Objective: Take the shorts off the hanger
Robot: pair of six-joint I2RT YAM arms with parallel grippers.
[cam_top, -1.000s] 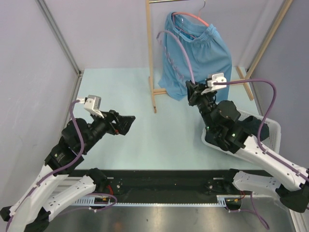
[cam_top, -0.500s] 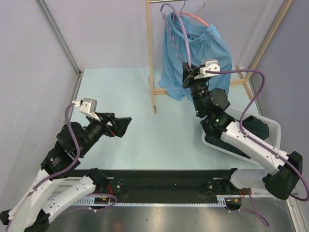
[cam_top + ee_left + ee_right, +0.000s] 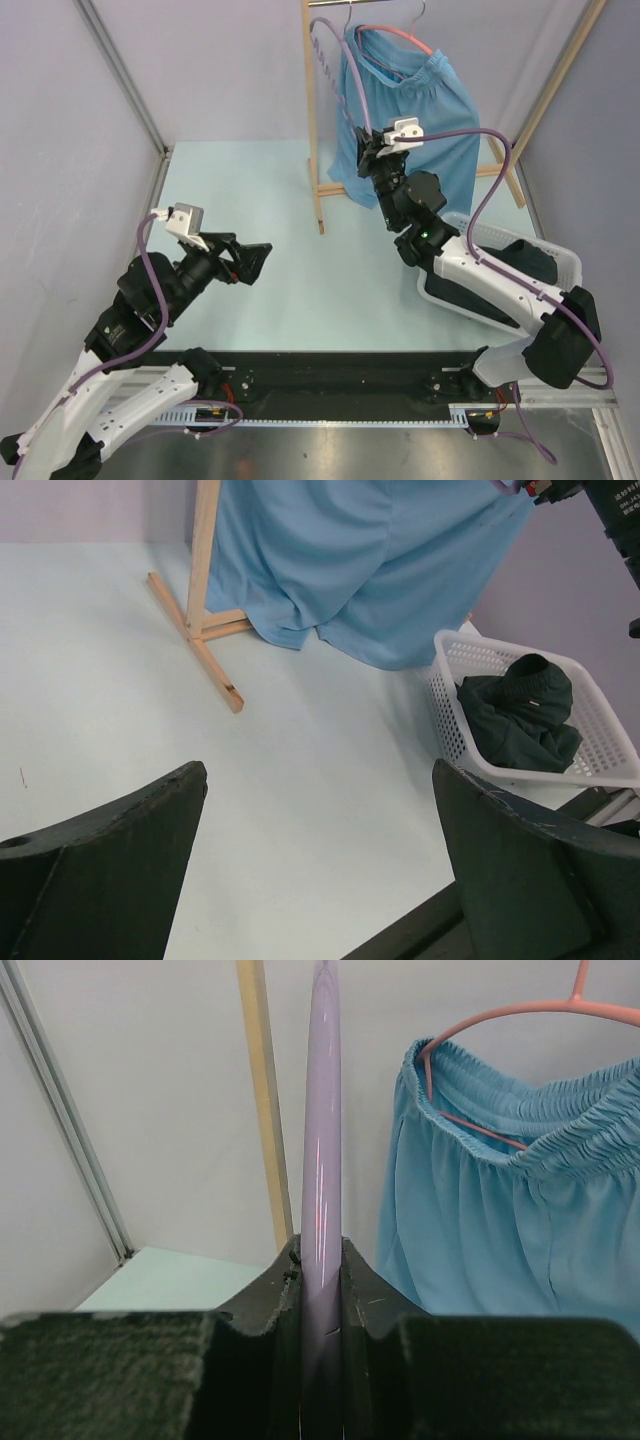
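Observation:
The light blue shorts (image 3: 425, 110) hang by their waistband on a pink hanger (image 3: 402, 36) from the wooden rack; they also show in the left wrist view (image 3: 370, 570) and the right wrist view (image 3: 500, 1230). The black shorts (image 3: 525, 262) lie crumpled in the white basket (image 3: 470, 645). My right gripper (image 3: 366, 146) is raised at the left edge of the blue shorts, below the waistband. Its jaws are closed on a purple hanger (image 3: 322, 1160), which sticks up from between them. My left gripper (image 3: 262, 255) is open and empty, high over the table at the left.
The wooden rack's post (image 3: 312, 110) stands just left of my right gripper, with its foot (image 3: 200, 650) on the table. The white basket (image 3: 572, 265) sits at the right. Grey walls and a metal frame bar (image 3: 60, 1110) enclose the cell.
My right arm has swung toward the rack and to the left, from in front of the shorts' hem to their left edge by the rack post. The left arm pulled back slightly, then held still.

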